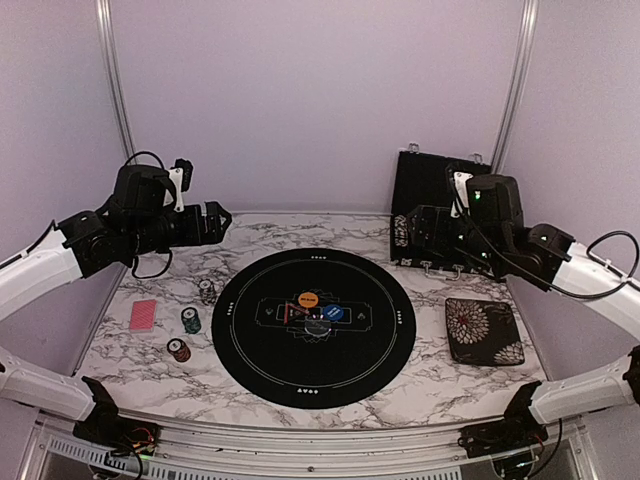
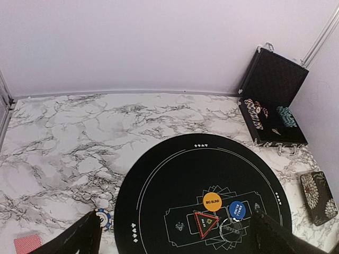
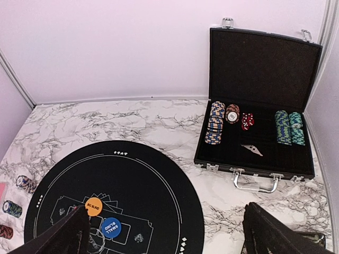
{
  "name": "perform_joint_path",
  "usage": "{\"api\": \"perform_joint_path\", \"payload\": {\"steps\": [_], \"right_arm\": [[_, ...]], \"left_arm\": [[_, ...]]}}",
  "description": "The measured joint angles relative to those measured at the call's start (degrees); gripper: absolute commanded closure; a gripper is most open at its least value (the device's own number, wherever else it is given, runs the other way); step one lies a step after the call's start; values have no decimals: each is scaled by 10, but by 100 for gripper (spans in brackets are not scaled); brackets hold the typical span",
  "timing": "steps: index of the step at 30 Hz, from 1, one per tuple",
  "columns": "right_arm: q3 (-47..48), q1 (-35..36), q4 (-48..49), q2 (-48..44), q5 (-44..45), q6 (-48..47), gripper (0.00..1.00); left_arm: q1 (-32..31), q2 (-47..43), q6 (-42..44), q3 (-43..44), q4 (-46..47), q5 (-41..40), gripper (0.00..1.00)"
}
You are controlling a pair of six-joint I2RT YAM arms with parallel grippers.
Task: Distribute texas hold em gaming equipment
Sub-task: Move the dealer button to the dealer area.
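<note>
— Now, where does the gaming gear lie?

— Three chip stacks (image 1: 190,320) stand in a line on the marble table (image 1: 130,375), just off the left rim of the round black mat (image 1: 250,355). A red card (image 1: 143,315) lies flat beside them, further left, with its long axis running roughly near to far. An orange button (image 1: 307,298) and a blue button (image 1: 334,313) sit close together at the centre of the mat.

— State of the grippers?

— Left gripper (image 1: 218,222): fingers spread wide, nothing between them. Right gripper (image 1: 405,232): the same. Both hang over the far part of the table, apart from every item.

— Which arm serves which item?

— As a judgement, the left arm. The stacks and the card lie below the left gripper and nearer the bases, on its own side. The buttons lie between the two arms. The open case (image 1: 425,185) stands just behind the right gripper.

— What does one view add to another?

— The right wrist view shows the inside of the case, with stored chips (image 3: 215,123) standing in rows. In the top view the right arm covers most of that. The top view shows all three stacks and the whole card. The left wrist view shows one stack and part of the card at its lower edge.
</note>
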Motion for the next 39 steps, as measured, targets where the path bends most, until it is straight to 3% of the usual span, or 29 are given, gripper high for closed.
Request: {"api": "perform_joint_path", "payload": {"steps": [18,22,28,39], "right_arm": [[-30,-24,9,-8,-33,3,2],[-23,-6,-5,61,-69,4,2],[-11,79,-38,196,-132,11,6],[121,141,-63,384,-201,41,13]], "left_arm": [[0,-5,-1,1,1,-8,1],[0,-7,-6,-5,0,-16,1],[12,-7,-19,-20,-10,-21,1],[32,-7,-28,-40,-18,-4,1]]}}
